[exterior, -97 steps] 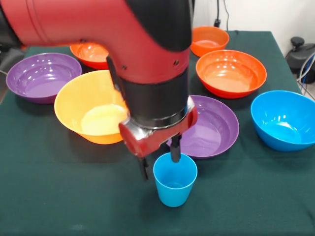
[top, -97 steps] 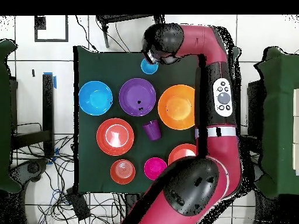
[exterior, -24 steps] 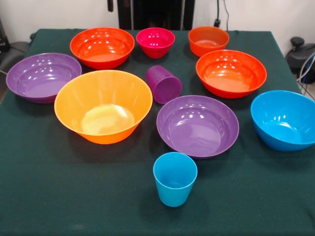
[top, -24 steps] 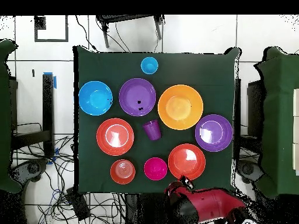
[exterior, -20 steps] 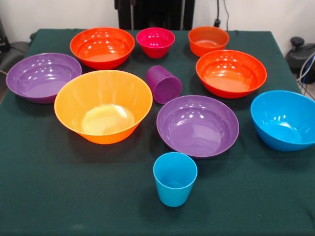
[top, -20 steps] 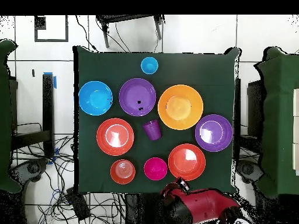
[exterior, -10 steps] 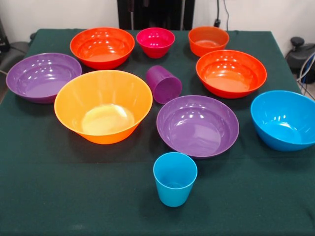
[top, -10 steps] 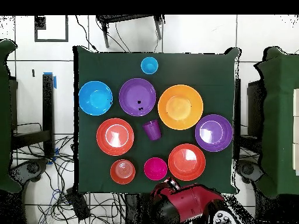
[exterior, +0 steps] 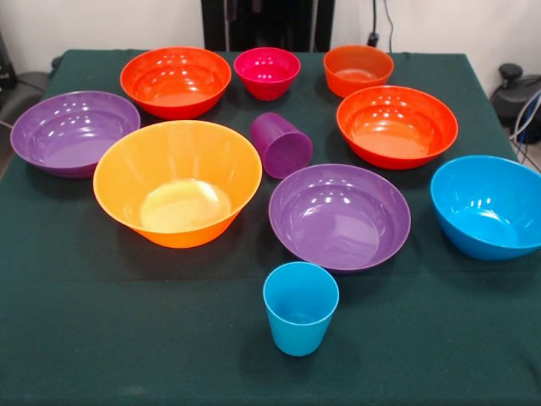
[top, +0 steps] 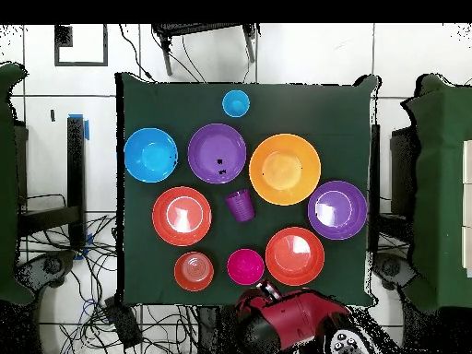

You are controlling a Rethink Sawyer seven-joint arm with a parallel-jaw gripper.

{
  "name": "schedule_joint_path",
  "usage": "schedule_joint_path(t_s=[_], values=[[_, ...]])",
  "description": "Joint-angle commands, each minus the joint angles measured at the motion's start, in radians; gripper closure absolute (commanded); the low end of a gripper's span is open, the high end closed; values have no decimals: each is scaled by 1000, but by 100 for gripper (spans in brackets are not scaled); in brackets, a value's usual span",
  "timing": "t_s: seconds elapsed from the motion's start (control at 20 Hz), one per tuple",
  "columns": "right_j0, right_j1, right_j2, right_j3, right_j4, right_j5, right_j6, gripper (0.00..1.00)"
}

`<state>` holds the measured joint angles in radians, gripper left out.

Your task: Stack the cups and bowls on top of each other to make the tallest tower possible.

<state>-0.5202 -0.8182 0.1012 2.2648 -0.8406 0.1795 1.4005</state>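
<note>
Nothing is stacked. The light blue cup (exterior: pixel 300 307) stands upright alone at the front of the green table. The purple cup (exterior: pixel 281 144) looks tipped on its side in the middle. Around it sit the big orange bowl (exterior: pixel 177 182), two purple bowls (exterior: pixel 340 216) (exterior: pixel 74 131), two red-orange bowls (exterior: pixel 176 80) (exterior: pixel 396 125), the blue bowl (exterior: pixel 489 205), the small magenta bowl (exterior: pixel 267 71) and the small orange bowl (exterior: pixel 358 68). The arm (top: pixel 295 324) is drawn back off the table. Its gripper (top: pixel 267 293) shows only dimly by the magenta bowl (top: pixel 245 266).
The table's green cloth (exterior: pixel 101 338) reaches every edge of the front view but the top. The robot's dark pedestal (exterior: pixel 262 21) stands behind the far edge. Cables lie on the floor (top: pixel 83 267) around the table, and dark furniture (top: pixel 18 184) flanks it on both sides.
The arm, which stood over the light blue cup 4.8 s ago, has drawn back to its base and shifted sideways there in the last second. No cup or bowl has moved.
</note>
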Motion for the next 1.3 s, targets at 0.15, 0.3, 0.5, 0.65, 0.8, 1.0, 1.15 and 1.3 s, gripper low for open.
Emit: schedule_joint_path(t_s=[0.15,0.3,0.5,0.65,0.8,1.0,1.15,1.3], values=[[33,98,51,-87,38,-24,144,0],[34,103,58,-100,40,-16,137,0],[34,114,74,-116,44,-4,125,0],[32,119,80,-125,47,2,120,0],[37,125,83,-138,49,9,118,0],[46,131,87,-152,55,15,117,0],[53,137,91,-161,61,18,116,0],[59,147,94,-175,66,20,115,0]])
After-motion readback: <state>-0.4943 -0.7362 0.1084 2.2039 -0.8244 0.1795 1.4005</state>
